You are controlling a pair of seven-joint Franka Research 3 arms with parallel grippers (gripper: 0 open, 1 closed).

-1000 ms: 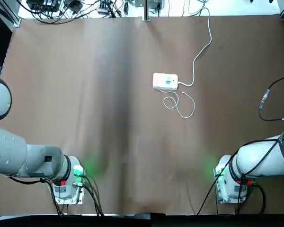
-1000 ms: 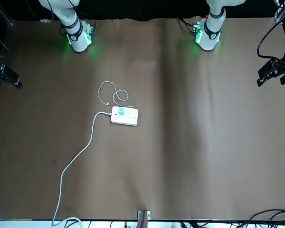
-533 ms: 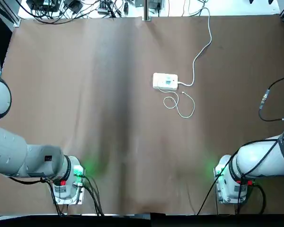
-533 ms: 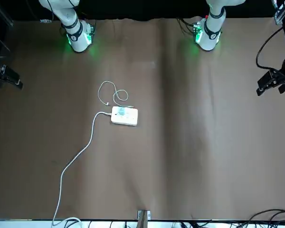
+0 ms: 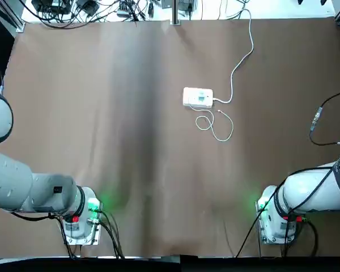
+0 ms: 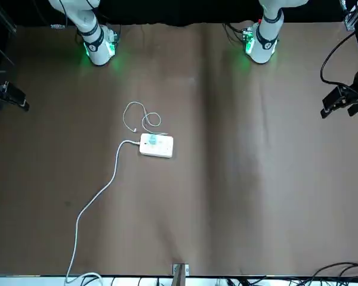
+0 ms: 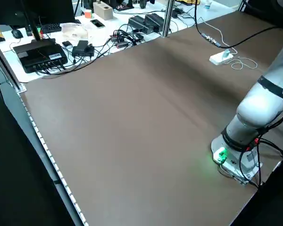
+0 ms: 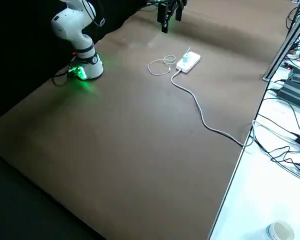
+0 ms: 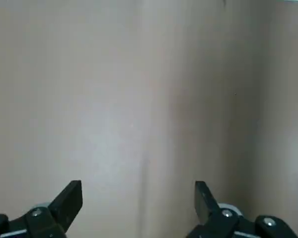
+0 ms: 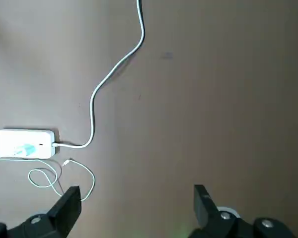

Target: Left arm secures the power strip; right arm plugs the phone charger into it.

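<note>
phone charger (image 10: 25, 150) in power strip (image 10: 4, 143), coiled cable (image 10: 53, 182) beside it

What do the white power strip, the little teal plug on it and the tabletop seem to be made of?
The power strip looks like smooth hard plastic, given its rounded corners and even white face. The phone charger seems plastic too, pale teal. The tabletop carries soft, blurred reflections, suggesting a satin laminate or a sheet covering; I can't tell which.

glossy plastic power strip (image 10: 7, 143); smooth, faintly shiny table (image 5: 130, 141).
</note>
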